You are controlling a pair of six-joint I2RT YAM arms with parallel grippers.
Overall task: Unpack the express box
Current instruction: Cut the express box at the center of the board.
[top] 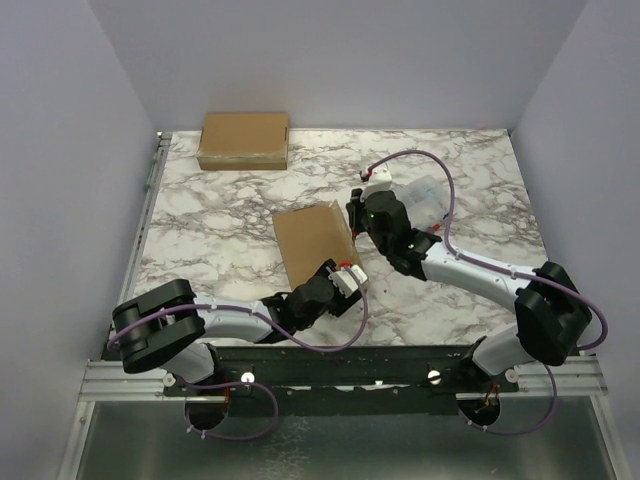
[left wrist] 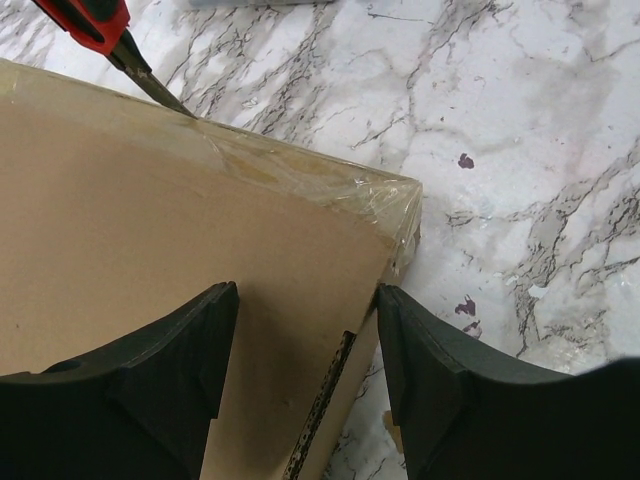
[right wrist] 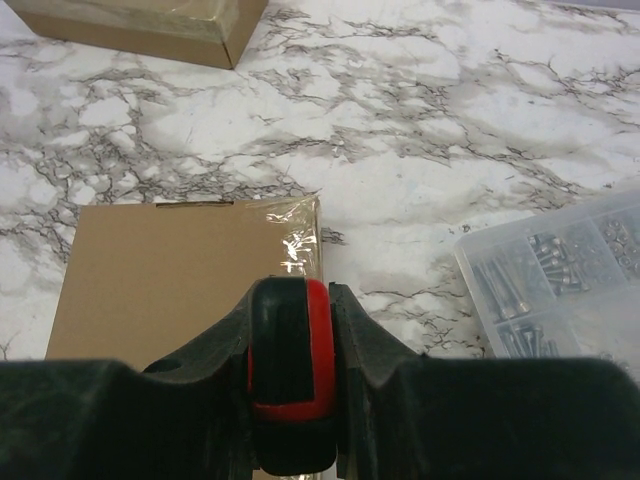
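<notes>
Left gripper (left wrist: 307, 292): jaws wide, holding nothing; astride the express box's (left wrist: 150, 230) near right edge, one finger over its top, the other over the marble table (left wrist: 520, 150).
Express box: plain brown, clear-taped, flat at mid-table between both grippers.
Right gripper (right wrist: 297, 295): clamped on red-handled knife (right wrist: 290, 360); blade tip touches the box's right taped edge.
Screw organiser (right wrist: 560, 280): right of box.
Second carton (top: 244, 140): far left.
</notes>
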